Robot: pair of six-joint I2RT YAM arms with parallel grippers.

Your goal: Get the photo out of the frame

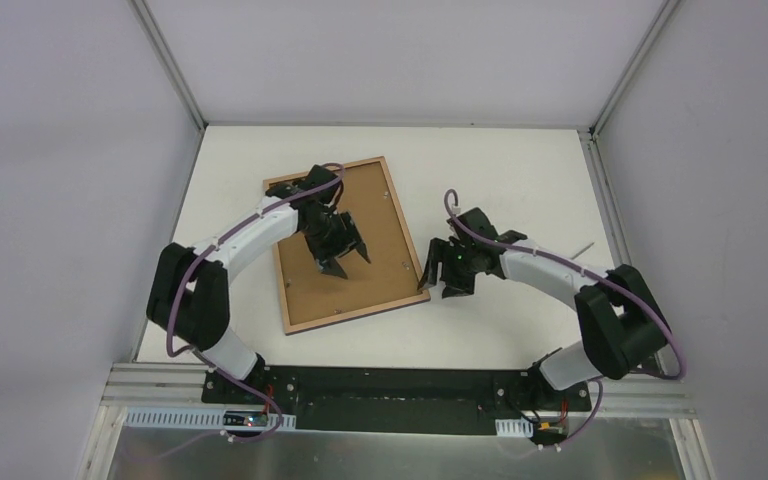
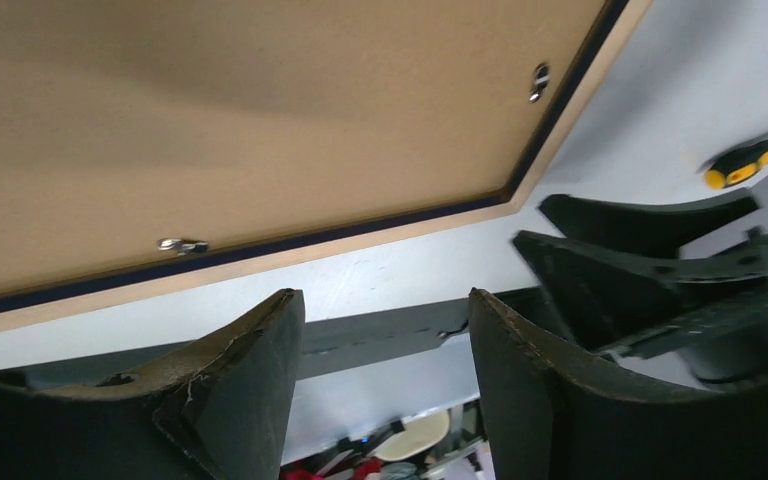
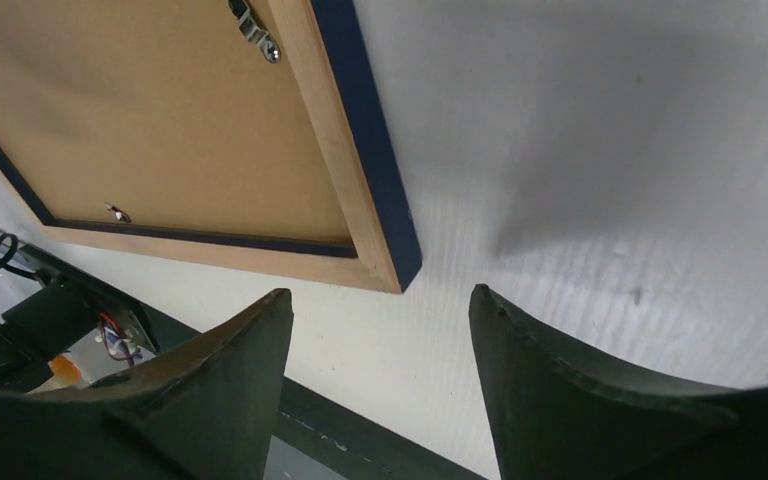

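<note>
While both arms are bolted at the near edge of the table (image 1: pixel 520 170), the work sits further in. Nearest of the working parts is the right gripper (image 1: pixel 442 288), low over bare table just to the right of the near right corner of the frame (image 1: pixel 360 311). Its fingers (image 3: pixel 230 400) are spread with nothing between them. The right wrist view shows the navy corner just ahead of the gap, apart from both tips.

A little further in, the left gripper (image 1: pixel 343 262) hangs over the brown board (image 1: pixel 385 235), above the frame's near half. Its fingers are also spread and empty. The tips do not touch the board.

The frame lies flat and back-up. Its long axis runs from near to far, with the far end leaning left. Small metal clips (image 2: pixel 182 245) sit along the inner edge, lapping onto the board.

The photo is not in sight. It is most likely under the board, face down against the front of the frame.

The coming move therefore turns on the board and its clips. These lie directly below and ahead of the left fingers, so the left arm is the nearer one for freeing them. The right arm is better placed to steady the frame's corner or right edge, which lies to the left of its fingers.
</note>
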